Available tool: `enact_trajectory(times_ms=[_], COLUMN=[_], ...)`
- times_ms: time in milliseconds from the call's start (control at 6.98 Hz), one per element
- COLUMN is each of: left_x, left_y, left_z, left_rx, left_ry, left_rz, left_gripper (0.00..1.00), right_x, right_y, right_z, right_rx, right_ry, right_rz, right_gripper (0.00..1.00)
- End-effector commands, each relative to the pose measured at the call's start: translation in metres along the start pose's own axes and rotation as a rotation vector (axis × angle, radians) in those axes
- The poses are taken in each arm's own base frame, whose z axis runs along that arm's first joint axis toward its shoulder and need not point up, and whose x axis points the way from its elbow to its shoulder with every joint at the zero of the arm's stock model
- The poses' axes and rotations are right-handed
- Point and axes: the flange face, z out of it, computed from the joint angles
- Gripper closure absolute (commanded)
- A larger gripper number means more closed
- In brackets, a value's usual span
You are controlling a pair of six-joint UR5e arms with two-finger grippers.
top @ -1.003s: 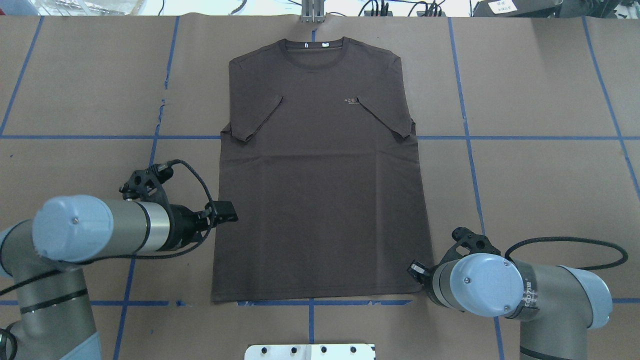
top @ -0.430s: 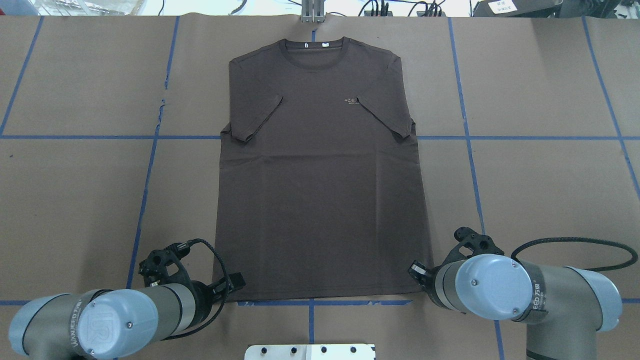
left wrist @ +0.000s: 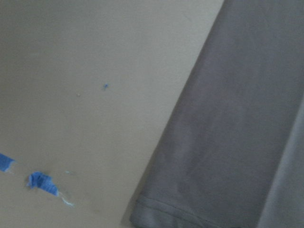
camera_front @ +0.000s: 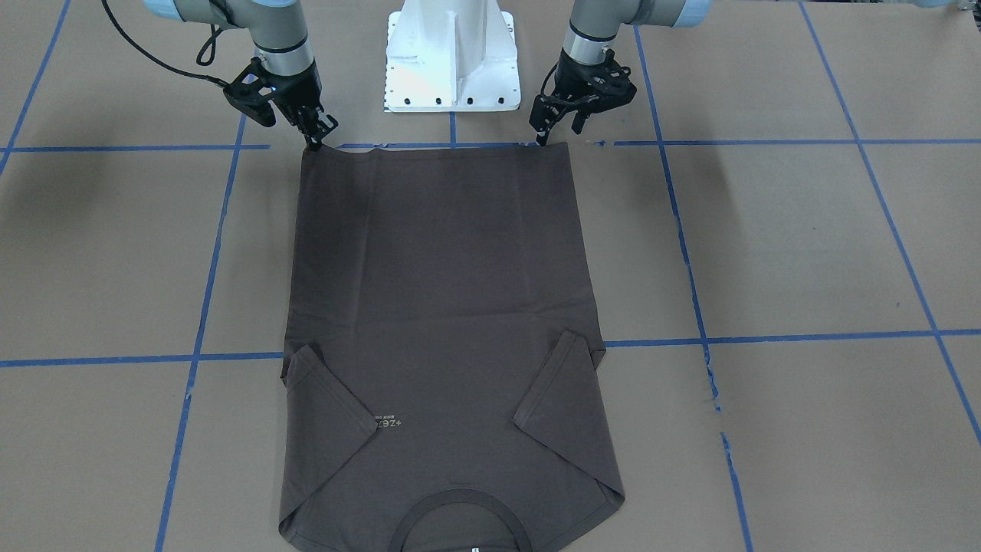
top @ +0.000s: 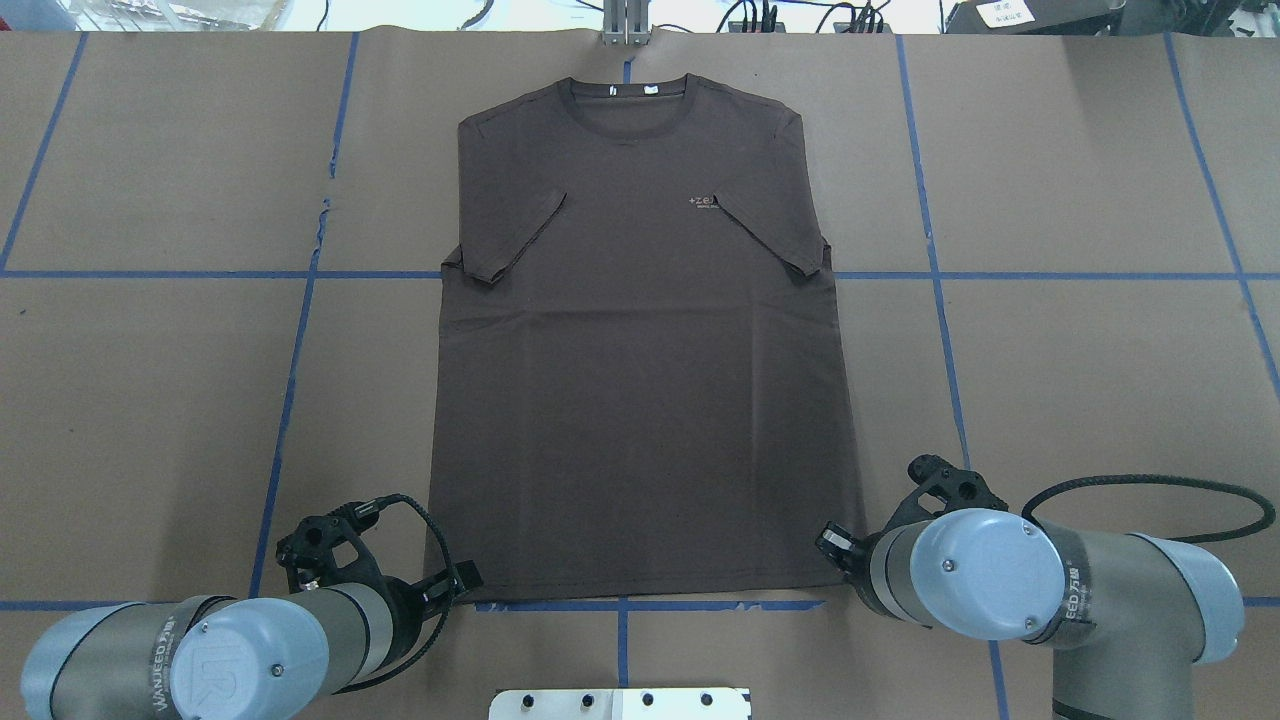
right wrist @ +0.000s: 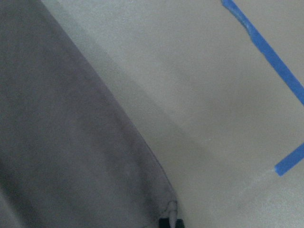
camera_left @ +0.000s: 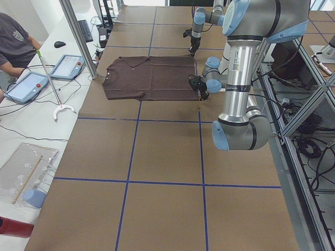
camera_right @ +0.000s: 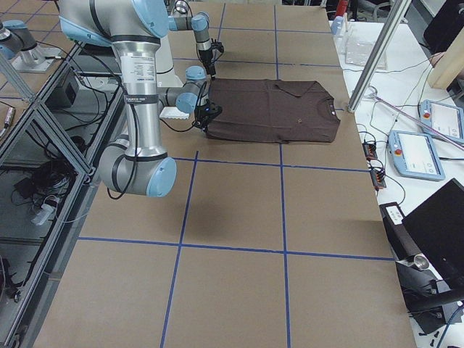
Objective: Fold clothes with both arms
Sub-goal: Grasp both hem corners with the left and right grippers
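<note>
The dark grey-brown T-shirt (top: 640, 380) lies flat on the table, front up, both sleeves folded inward, with its collar (top: 628, 92) at the far edge. My left gripper (top: 462, 578) is low at the near-left hem corner, seen with fingers apart in the front-facing view (camera_front: 556, 132). The left wrist view shows that corner (left wrist: 142, 211) and no fingers. My right gripper (top: 830, 542) is at the near-right hem corner and looks shut on it in the front-facing view (camera_front: 316, 139). The right wrist view shows that corner (right wrist: 164, 202) at a dark fingertip.
The white pedestal base (camera_front: 451, 61) stands just behind the hem, between the arms. Blue tape lines (top: 300, 330) grid the brown table. An operator (camera_left: 15, 36), tablets (camera_left: 29, 86) and a metal post (camera_left: 78, 36) are beyond the collar end.
My left arm has swung back along the shirt's left edge from mid-body to the near hem corner and come lower. The right arm and the shirt have stayed put.
</note>
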Motion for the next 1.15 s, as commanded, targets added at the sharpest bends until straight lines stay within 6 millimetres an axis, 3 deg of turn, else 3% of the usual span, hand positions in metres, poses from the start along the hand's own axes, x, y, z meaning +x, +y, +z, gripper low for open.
enact_trajectory(times_ms=[0, 430, 717, 860, 1003], left_x=[-0.0009, -0.0001, -0.0023, -0.0030, -0.0026], left_y=[-0.0001, -0.0015, -0.0038, -0.0047, -0.0063], left_z=[0.0031, 0.0033, 0.0078, 0.0110, 0.0108], left_rx=[0.005, 0.007, 0.013, 0.017, 0.019], left_ry=[-0.009, -0.008, -0.017, -0.022, -0.021], left_rz=[0.009, 0.010, 0.009, 0.009, 0.007], left_gripper=[0.18, 0.25, 0.43, 0.47, 0.81], right_x=[0.0006, 0.0011, 0.0010, 0.0010, 0.0017], right_y=[-0.0004, 0.0010, 0.0029, 0.0028, 0.0026], right_z=[0.0005, 0.0009, 0.0009, 0.0009, 0.0013], right_rx=[0.002, 0.000, -0.002, -0.002, -0.003], right_ry=[0.001, 0.002, 0.002, 0.002, 0.004], right_rz=[0.000, -0.002, -0.005, -0.005, -0.005], right_gripper=[1.00, 1.00, 1.00, 1.00, 1.00])
